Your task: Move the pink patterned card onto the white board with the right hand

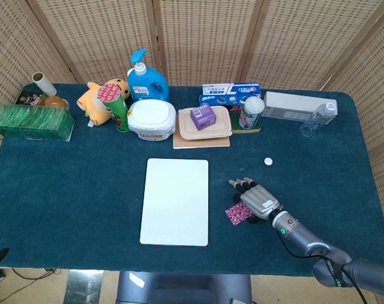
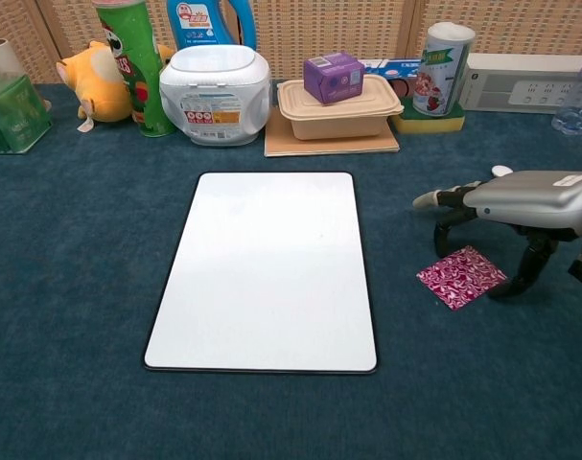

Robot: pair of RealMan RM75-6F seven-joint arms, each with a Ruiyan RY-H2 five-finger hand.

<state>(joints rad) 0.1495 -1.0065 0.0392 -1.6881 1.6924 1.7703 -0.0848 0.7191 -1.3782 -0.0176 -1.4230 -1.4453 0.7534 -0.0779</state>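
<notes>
Card (image 2: 460, 276), pink and patterned, lies flat on the blue tablecloth (image 1: 71, 183) to the right of the white board (image 2: 264, 268), clear of the board's edge. Along the back of the table, from the left: a green box (image 1: 32, 122) with a paper roll (image 1: 40, 82) behind it, a yellow plush toy (image 1: 95, 100), a green chip can (image 1: 114, 105), a blue pump bottle (image 1: 146, 79) behind a white wipes tub (image 1: 152, 118), a tan lidded container (image 1: 205, 124) resting on a brown board with a small purple carton (image 1: 202, 116) on top, a blue-and-white box (image 1: 229, 92), a white-capped canister (image 1: 251, 111), a long white box (image 1: 293, 104) and a clear plastic bottle (image 1: 318, 118). The board sits near the table's middle, long side running front to back. A small white cap (image 1: 267, 161) lies alone on the cloth between the canister and the right hand (image 2: 517, 196). That hand hovers palm-down over the card's right part, three fingers (image 2: 442, 197) stretched toward the board, the index finger bent down by the card's far corner, the thumb reaching down to the cloth just beside the card's right corner; it holds nothing. Whether the thumb tip touches the card cannot be told. The left hand is out of both views.
</notes>
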